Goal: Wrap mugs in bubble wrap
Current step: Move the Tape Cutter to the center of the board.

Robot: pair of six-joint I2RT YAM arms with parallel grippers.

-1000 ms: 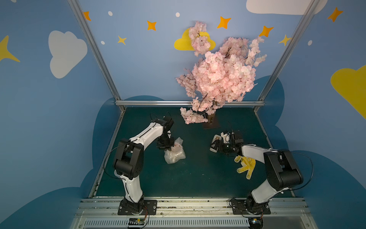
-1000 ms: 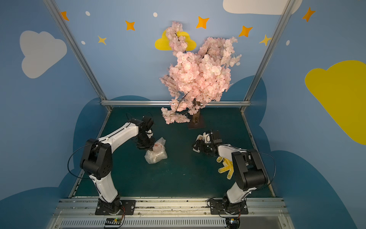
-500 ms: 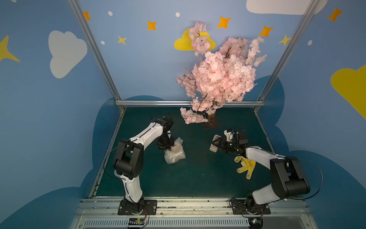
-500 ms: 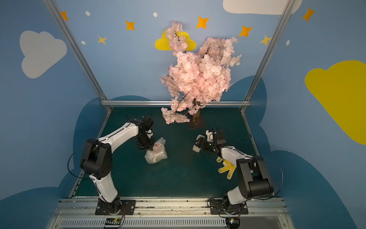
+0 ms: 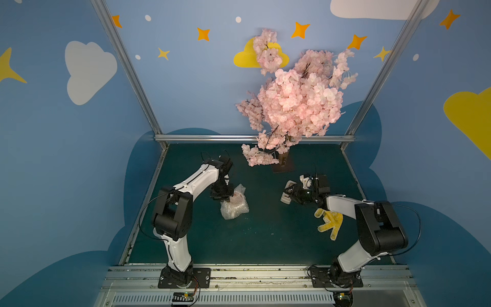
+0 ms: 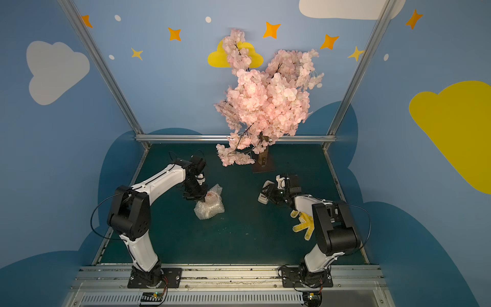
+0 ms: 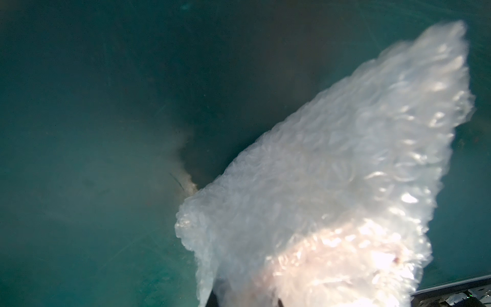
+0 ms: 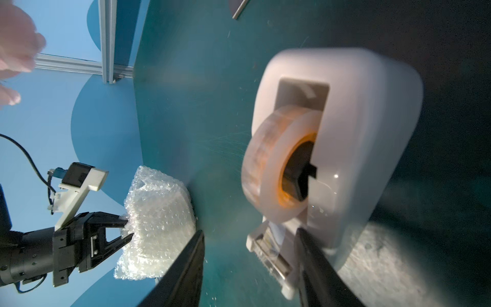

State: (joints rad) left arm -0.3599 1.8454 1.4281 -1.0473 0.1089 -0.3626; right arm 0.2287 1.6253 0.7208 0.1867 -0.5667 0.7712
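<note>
Right gripper [image 5: 291,193] has narrowed around the tape dispenser [image 5: 285,198]. In both top views, the left gripper [image 6: 198,198] clamps the bubble wrap [image 6: 210,208] bundled over the mug [image 6: 211,196]. Left wrist view: wrap fills part of the frame. Right wrist view alone shows the tape roll [image 8: 276,164] seated in the dispenser, jaws apart beside its cutter.

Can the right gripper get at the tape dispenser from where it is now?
Probably yes. The right gripper is open, its fingers either side of the cutter end of the tape dispenser; nothing lies between. The left gripper, pinching the bubble wrap, is well clear.
</note>
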